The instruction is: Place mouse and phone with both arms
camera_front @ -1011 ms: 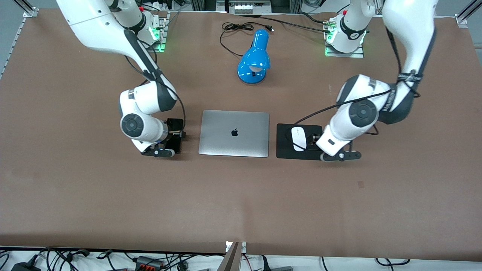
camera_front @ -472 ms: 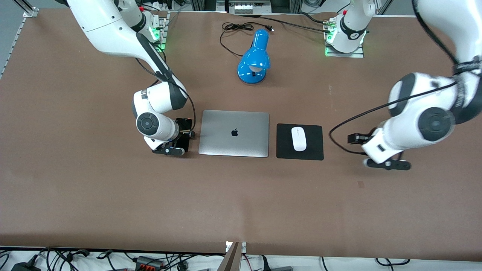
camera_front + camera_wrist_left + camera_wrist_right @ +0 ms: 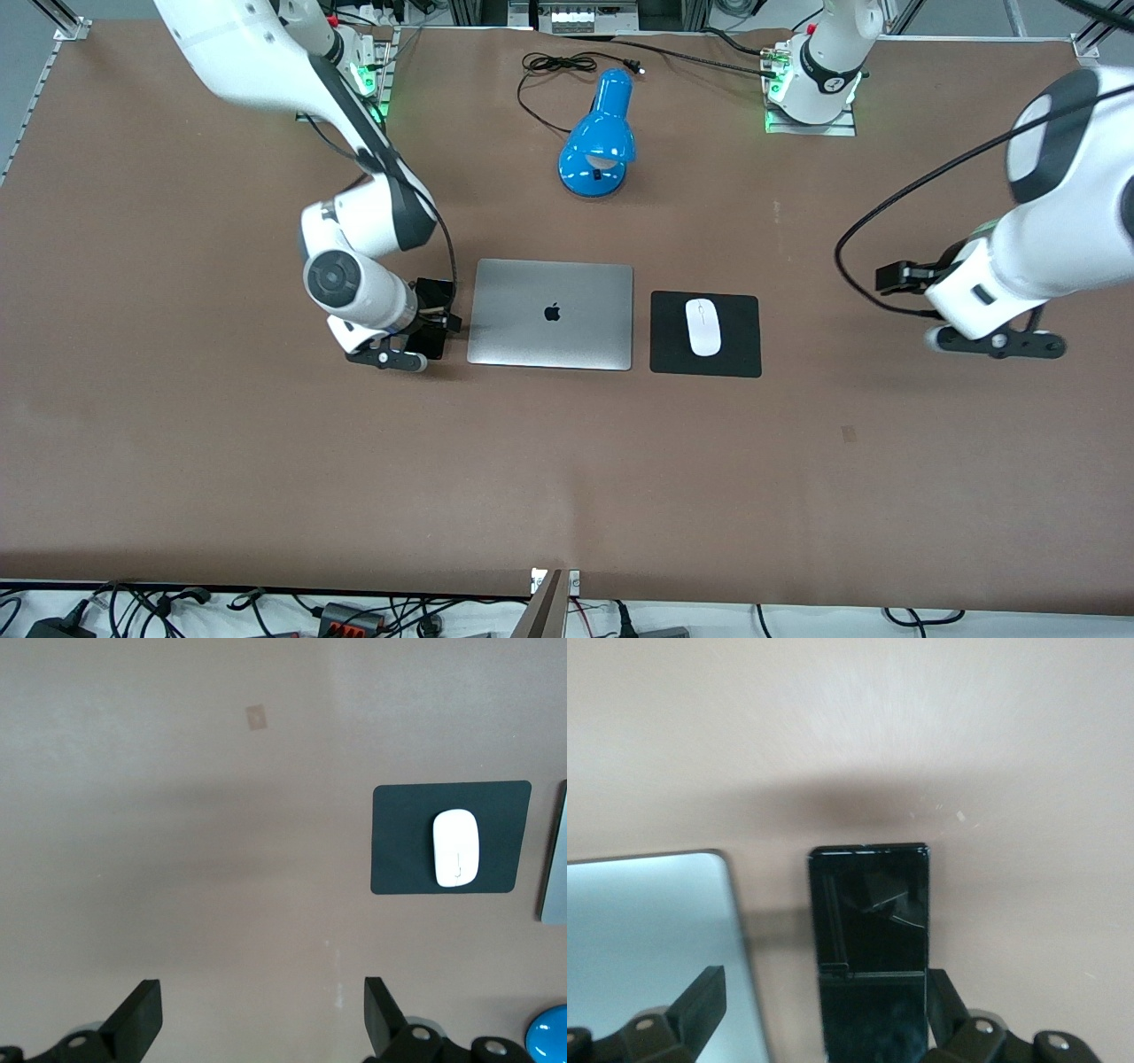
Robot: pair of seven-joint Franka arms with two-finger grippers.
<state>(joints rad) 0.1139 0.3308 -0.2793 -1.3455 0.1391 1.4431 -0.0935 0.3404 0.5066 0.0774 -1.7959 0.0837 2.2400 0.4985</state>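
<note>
The white mouse (image 3: 704, 327) lies on the black mouse pad (image 3: 746, 356), with nothing holding it; it also shows in the left wrist view (image 3: 456, 848). The black phone (image 3: 432, 342) lies flat on the table beside the laptop (image 3: 551, 314), toward the right arm's end. My right gripper (image 3: 431, 316) is low over the phone (image 3: 873, 930) and open (image 3: 826, 992); one finger stands at the phone's edge, the other is well apart, over the laptop's edge (image 3: 647, 939). My left gripper (image 3: 897, 276) is open and empty (image 3: 259, 992) over bare table toward the left arm's end.
A blue desk lamp (image 3: 601, 142) lies on the table farther from the front camera than the laptop, with its black cable (image 3: 549, 66) coiled near the arms' bases. A small mark (image 3: 850, 433) shows on the brown table.
My left gripper has moved off the mouse pad toward the left arm's end of the table, leaving the mouse on the pad. The right gripper and phone shifted closer to the laptop.
</note>
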